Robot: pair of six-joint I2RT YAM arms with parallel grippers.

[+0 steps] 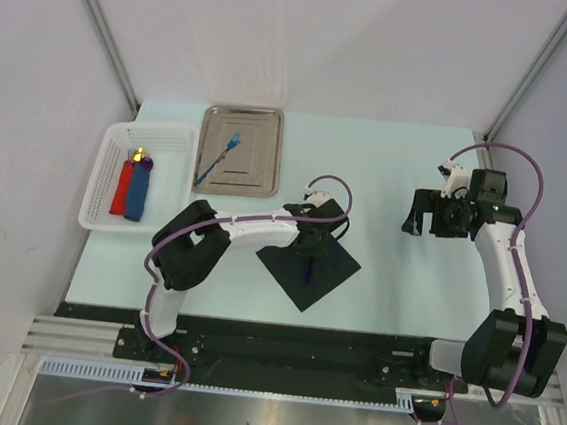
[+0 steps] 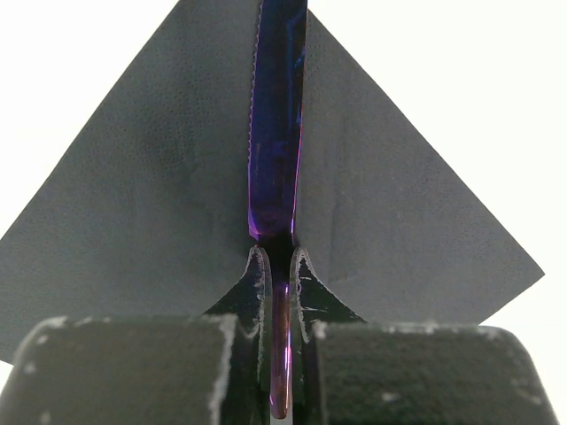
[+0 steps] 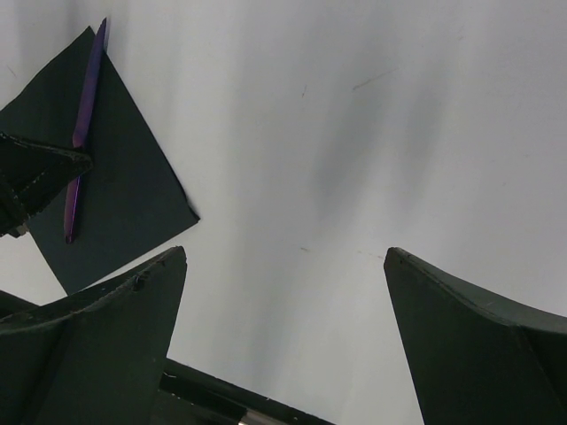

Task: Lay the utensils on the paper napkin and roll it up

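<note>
L gripper (image 2: 279,266) is closed on the purple knife (image 2: 275,133) at the handle, jaws snug either side. Blade runs away from the fingers along the diagonal of the black napkin (image 2: 151,204), flat on it or v. nearly.

Step in hand, I'd say: set the knife down & let go. To do it well:
- Lower till the handle rests on the paper.
- Open just enough, then lift straight up w/o dragging. The sheet is thin & prob. slides or creases easily.
- Keep the knife on the diagonal, w/ room beside it for the 2nd piece.

R gripper (image 3: 285,257) is wide open, holding nothing, over bare table (image 3: 354,106), well apart from the napkin. Blue utensil (image 1: 218,158) lies in the steel tray (image 1: 255,140), not yet fetched.

Count:
- utensils 2 (1 purple, 1 blue)
- napkin 1
- tray 1
- white basket (image 1: 102,170) 1, w/ 1 red piece (image 1: 122,190) & 1 blue piece (image 1: 139,194) side by side inside
</note>
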